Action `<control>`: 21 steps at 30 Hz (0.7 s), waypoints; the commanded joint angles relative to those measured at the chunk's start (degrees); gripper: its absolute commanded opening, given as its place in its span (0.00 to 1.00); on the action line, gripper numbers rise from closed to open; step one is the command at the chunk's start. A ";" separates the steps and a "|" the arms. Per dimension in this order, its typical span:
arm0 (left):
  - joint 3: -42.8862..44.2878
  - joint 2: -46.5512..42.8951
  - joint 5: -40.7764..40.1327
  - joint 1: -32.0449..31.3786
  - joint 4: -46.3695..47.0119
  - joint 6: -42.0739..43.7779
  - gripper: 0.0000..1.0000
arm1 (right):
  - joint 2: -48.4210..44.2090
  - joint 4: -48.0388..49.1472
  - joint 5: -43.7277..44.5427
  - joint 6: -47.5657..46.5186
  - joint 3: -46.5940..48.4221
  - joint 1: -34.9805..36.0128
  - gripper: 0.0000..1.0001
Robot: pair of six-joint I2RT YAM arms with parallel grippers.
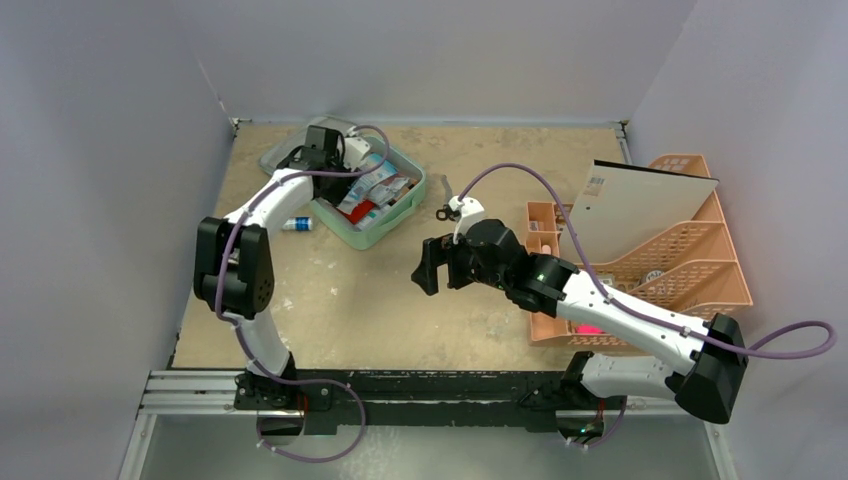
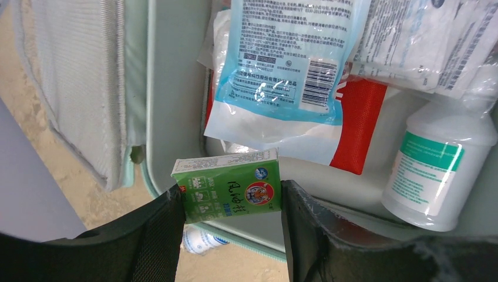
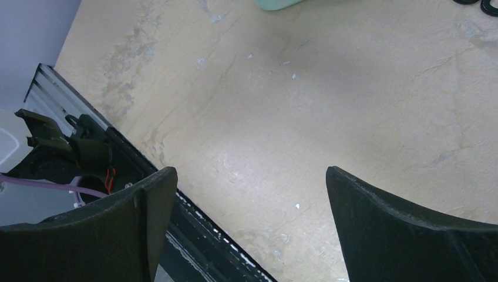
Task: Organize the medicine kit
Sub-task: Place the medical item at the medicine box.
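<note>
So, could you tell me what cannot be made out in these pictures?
Left wrist view: red pouch, mostly covered by a blue packet.
Left wrist view: small bottle outside the medicine kit, largely behind the kit's rim and the left gripper, which holds a green box.
Top view: part of the peach rack, screened by a grey board.
Right wrist view: only the kit's corner, cut by the top edge.

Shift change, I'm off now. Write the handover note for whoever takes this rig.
Left end effector: shut on a small green box, held over the edge of the open medicine kit.
Right end effector: open, empty, above the table.
Done: a blue-and-white packet, red pouch and white bottle lie in the kit.
Left: release the box inside. A small bottle on the table beside the kit probably goes in next. Lid not yet closed.
</note>
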 commanded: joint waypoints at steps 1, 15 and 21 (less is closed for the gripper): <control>1.72 2.14 -0.96 -0.02 0.66 3.89 0.39 | -1.29 -0.18 1.41 -1.06 2.61 0.22 0.99; 2.30 5.64 -4.64 0.69 -0.41 6.29 0.43 | -1.98 -0.77 2.71 -1.78 2.34 0.26 0.99; 4.70 5.63 -4.70 0.61 -2.72 5.26 0.52 | -2.27 -0.65 2.74 -1.84 2.23 0.25 0.99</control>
